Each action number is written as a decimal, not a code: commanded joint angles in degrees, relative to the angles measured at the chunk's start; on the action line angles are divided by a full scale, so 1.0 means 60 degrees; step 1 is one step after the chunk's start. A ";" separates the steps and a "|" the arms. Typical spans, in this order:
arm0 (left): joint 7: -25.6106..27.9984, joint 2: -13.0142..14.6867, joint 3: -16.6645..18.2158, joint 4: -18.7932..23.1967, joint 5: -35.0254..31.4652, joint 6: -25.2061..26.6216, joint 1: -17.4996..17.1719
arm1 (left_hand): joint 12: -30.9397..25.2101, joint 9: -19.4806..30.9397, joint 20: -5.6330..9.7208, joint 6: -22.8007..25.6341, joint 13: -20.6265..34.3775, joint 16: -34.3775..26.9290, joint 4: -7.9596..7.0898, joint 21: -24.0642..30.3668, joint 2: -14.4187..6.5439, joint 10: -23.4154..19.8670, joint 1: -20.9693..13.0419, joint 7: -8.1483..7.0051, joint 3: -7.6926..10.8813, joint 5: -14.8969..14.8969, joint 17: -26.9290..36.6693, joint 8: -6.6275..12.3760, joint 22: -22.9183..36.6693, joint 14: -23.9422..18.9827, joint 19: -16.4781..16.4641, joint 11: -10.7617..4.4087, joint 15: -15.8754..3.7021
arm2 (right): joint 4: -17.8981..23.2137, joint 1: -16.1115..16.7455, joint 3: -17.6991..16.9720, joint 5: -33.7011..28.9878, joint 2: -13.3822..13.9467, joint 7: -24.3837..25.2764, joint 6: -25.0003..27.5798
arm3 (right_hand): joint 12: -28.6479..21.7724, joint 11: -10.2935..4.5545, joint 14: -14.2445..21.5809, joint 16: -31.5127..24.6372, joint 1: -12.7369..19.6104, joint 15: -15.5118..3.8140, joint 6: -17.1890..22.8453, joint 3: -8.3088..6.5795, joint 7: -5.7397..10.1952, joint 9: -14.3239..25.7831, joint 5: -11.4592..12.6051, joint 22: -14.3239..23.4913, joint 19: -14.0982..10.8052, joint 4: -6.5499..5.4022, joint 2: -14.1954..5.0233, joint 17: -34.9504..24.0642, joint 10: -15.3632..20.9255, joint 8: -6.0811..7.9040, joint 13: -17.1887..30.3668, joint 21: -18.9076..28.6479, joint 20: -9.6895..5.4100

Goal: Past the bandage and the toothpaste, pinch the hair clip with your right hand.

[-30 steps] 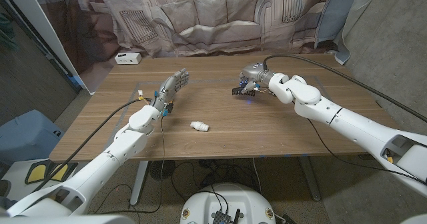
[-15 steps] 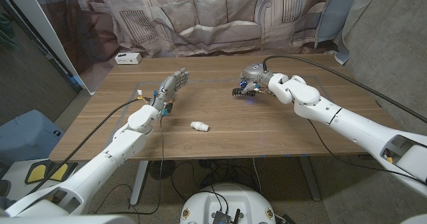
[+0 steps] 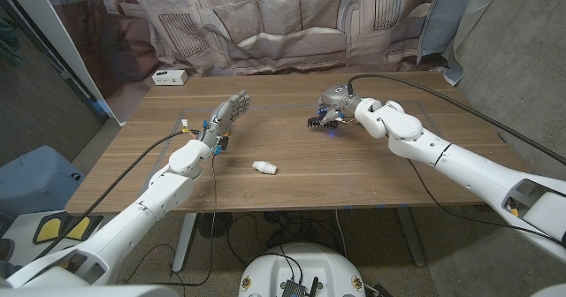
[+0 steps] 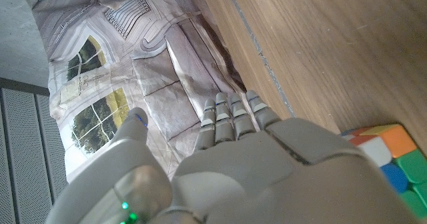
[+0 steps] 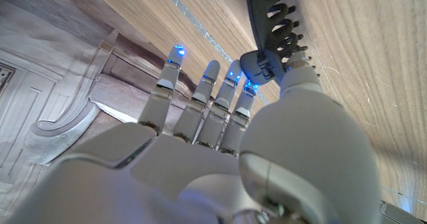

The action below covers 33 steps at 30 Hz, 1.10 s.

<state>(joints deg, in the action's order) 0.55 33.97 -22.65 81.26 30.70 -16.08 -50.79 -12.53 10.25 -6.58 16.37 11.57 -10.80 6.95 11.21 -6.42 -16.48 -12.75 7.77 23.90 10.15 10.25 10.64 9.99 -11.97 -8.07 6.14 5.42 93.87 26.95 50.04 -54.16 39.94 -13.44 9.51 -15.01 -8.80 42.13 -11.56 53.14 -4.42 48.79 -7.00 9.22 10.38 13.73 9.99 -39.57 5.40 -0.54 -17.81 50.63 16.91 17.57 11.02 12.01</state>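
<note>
1. Your right hand [image 3: 337, 109] is already at the hair clip [image 3: 316, 118]: the clip is held in the hand, at its fingertips.
2. In the right wrist view the thumb tip sits on the clip's hinge end, so the hand seems to pinch it; the other fingers [image 5: 200, 107] are spread.
3. The clip's long axis runs roughly from 9 to 3 o'clock, teeth toward you.
4. The clip is dark, a claw type with a row of curved teeth.
5. Your left hand [image 3: 225, 118] is well apart, fingers straight, holding nothing.
</note>
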 commanded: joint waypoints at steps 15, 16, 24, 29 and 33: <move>-0.0137 -0.0176 -0.0153 -0.0302 -0.0051 -0.0002 0.0262 | 0.0044 0.0020 0.0037 0.0063 0.0016 0.0008 0.0030 0.0026 0.0048 -0.0016 0.0029 -0.0026 0.0106 0.0014 0.0010 0.0020 0.0048 -0.0070 0.0050 0.0015 -0.0012 | -0.0749 -0.0089 0.0357 -0.0181 -0.0338 0.0804 0.0033 | 0.0191 -0.0017 -0.0008 -0.0129 -0.0151 -0.0604 0.0019 0.0031 0.0063 0.0016 0.0052 0.0022 0.0000 -0.0009 -0.0009 0.0005 0.0007 -0.0121 -0.0145 0.0028 -0.0028; -0.0136 -0.0173 -0.0150 -0.0293 -0.0045 0.0003 0.0259 | 0.0044 0.0020 0.0036 0.0061 0.0016 0.0009 0.0032 0.0026 0.0049 -0.0013 0.0027 -0.0026 0.0108 0.0014 0.0010 0.0019 0.0048 -0.0069 0.0050 0.0020 -0.0009 | -0.0783 -0.0100 0.0375 -0.0188 -0.0348 0.0828 0.0036 | 0.0202 -0.0021 -0.0022 -0.0123 -0.0164 -0.0607 0.0018 0.0035 0.0060 0.0017 0.0053 0.0022 -0.0001 -0.0015 -0.0008 0.0010 0.0000 -0.0127 -0.0153 0.0029 -0.0026; -0.0103 -0.0101 -0.0139 -0.0145 -0.0107 0.0042 0.0279 | 0.0041 0.0020 0.0027 0.0050 0.0015 0.0009 0.0052 0.0024 0.0059 -0.0020 0.0009 -0.0011 0.0126 0.0017 0.0008 0.0016 0.0048 -0.0070 0.0054 0.0024 -0.0004 | -0.0963 -0.0223 0.0485 -0.0171 -0.0384 0.0873 -0.0011 | 0.0283 -0.0001 -0.0036 -0.0141 -0.0216 -0.0579 -0.0003 0.0044 0.0067 0.0021 0.0062 0.0022 0.0018 -0.0033 -0.0037 0.0033 -0.0021 -0.0202 -0.0232 0.0025 -0.0029; -0.0297 -0.0117 -0.0218 -0.0214 -0.0078 0.0090 0.0393 | 0.0040 0.0020 0.0036 0.0054 0.0015 0.0009 0.0060 0.0024 0.0063 -0.0021 0.0002 -0.0020 0.0134 0.0018 0.0007 0.0018 0.0047 -0.0069 0.0056 0.0020 -0.0014 | -0.1091 -0.0211 0.0539 -0.0074 -0.0418 0.0973 -0.0064 | 0.0350 -0.0013 -0.0047 -0.0193 -0.0251 -0.0575 0.0016 0.0056 0.0060 0.0028 0.0048 0.0023 0.0022 -0.0029 -0.0077 0.0033 0.0026 -0.0284 -0.0332 0.0030 -0.0024; -0.0324 -0.0128 -0.0241 -0.0238 -0.0115 0.0078 0.0462 | 0.0039 0.0020 0.0040 0.0056 0.0015 0.0009 0.0067 0.0027 0.0066 -0.0023 -0.0004 -0.0016 0.0142 0.0018 0.0007 0.0019 0.0047 -0.0071 0.0049 0.0019 -0.0008 | -0.1086 -0.0203 0.0626 -0.0280 -0.0415 0.1171 0.0036 | 0.0390 -0.0021 -0.0065 -0.0209 -0.0205 -0.0570 0.0004 0.0041 0.0072 0.0031 0.0045 0.0023 0.0021 0.0009 -0.0093 0.0035 0.0011 -0.0329 -0.0373 0.0032 -0.0021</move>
<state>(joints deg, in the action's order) -0.53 33.20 -23.67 79.93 30.26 -15.90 -48.94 -12.30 10.25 -6.58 16.37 11.58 -10.80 7.36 11.21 -6.42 -16.48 -12.75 7.77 24.31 10.15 10.13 10.64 9.99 -11.97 -8.06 6.14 5.42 88.37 25.91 52.80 -55.10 37.73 -8.21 9.46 -12.81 -8.80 42.14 -12.52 52.02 -4.42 48.80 -6.73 9.22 10.38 13.73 9.99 -39.60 5.20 -1.08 -17.54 50.65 15.26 15.42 11.02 11.98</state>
